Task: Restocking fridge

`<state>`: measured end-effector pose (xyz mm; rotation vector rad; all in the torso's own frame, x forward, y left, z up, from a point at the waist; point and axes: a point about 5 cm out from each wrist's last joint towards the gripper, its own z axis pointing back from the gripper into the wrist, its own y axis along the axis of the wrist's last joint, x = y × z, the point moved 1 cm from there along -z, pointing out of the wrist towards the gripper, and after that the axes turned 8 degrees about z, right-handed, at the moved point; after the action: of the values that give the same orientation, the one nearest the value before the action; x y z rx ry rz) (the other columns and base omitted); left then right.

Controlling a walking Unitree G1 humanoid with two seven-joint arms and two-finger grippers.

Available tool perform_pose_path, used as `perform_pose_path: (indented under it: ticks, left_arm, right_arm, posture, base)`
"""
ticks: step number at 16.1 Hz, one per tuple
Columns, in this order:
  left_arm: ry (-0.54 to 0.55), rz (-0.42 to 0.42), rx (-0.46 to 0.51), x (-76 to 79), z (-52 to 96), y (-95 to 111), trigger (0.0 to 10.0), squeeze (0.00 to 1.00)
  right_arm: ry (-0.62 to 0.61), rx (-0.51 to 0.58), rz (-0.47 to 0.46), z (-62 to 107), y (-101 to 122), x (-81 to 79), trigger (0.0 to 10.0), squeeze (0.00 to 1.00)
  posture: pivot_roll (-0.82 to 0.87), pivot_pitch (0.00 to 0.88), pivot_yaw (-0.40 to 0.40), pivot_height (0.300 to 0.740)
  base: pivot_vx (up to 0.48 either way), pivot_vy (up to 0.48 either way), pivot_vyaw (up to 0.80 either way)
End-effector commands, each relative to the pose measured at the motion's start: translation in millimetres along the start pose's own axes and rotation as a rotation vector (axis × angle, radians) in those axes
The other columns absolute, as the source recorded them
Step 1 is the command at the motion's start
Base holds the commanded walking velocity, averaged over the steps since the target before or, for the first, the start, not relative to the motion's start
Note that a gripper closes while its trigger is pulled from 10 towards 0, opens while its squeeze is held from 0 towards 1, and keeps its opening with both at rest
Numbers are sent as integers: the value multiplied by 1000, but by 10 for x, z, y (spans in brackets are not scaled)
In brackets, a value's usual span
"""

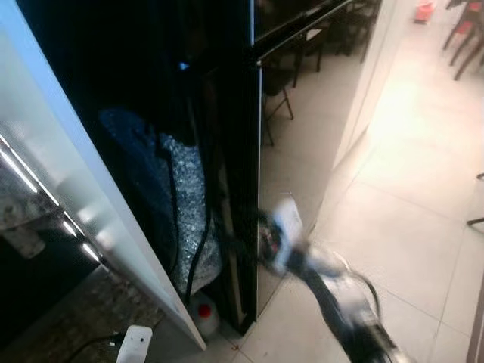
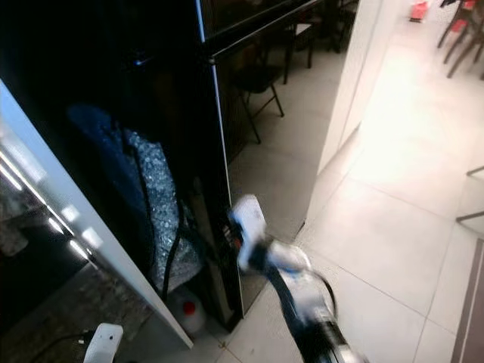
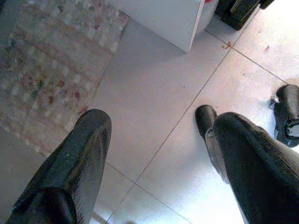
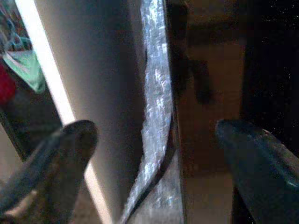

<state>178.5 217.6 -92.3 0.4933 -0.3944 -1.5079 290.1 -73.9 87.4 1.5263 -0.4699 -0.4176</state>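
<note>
Looking down from the head, a white panel [image 1: 91,197] is seen at the far left, slanting from top to bottom, with bright strips of light along its outer face and a speckled stone surface [image 1: 83,318] below it. A small white object [image 1: 134,344] lies at the lower edge, too blurred to identify. Right of the panel, in the dark gap, a bluish, glittering sheet like bubble wrap [image 1: 178,204] is seen with a black cable hanging over it. At the foot of the gap a white plastic jug [image 1: 204,314] with a red cap stands on the floor; its contents cannot be told, and no writing can be read anywhere. The tall, glossy black fridge [image 1: 234,113] rises just right of this, its face reflecting chairs and tiles. The right gripper [image 1: 261,242], blurred, is held low at the fridge's front edge; in the right wrist view its fingers [image 4: 70,144] are spread wide with nothing gripped, straddling that edge and the wrap beside it. A pale tiled floor [image 1: 408,212] extends to the right. In the left wrist view the left gripper [image 3: 154,135] hangs over floor tiles beside a patterned rug [image 3: 51,65], its fingers apart and empty.
</note>
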Motion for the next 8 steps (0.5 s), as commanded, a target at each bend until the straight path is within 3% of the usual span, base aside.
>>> perform_pose_path:
  ticks: [1, 3, 5, 6, 8]
  left_arm:
    - [7, 10, -22, -35, 11, -61, 10000, 0]
    - [5, 6, -25, -31, 12, -68, 10000, 0]
    - [4, 3, -27, -32, 12, -70, 10000, 0]
    - [3, -2, -27, -31, 12, -68, 10000, 0]
    - [6, 4, -22, -33, 11, -59, 10000, 0]
  right_arm:
    - [11, 28, 10, 71, 84, -65, 10000, 0]
    - [-24, 47, -19, 287, 108, -139, 10000, 0]
    - [-159, 127, -107, 418, 133, -20, 10000, 0]
    - [-498, 122, -157, 722, -59, 388, 10000, 0]
    - [-819, 94, -240, 1108, -255, 703, 10000, 0]
  posture:
    - [-202, 0, 69, 740]
    - [-207, 0, 67, 740]
    - [-219, 0, 67, 740]
    - [-210, 0, 65, 740]
    - [-206, 0, 66, 740]
  base:
    - [0, 0, 0]
    - [0, 0, 0]
    - [0, 0, 0]
    - [0, 0, 0]
    - [0, 0, 0]
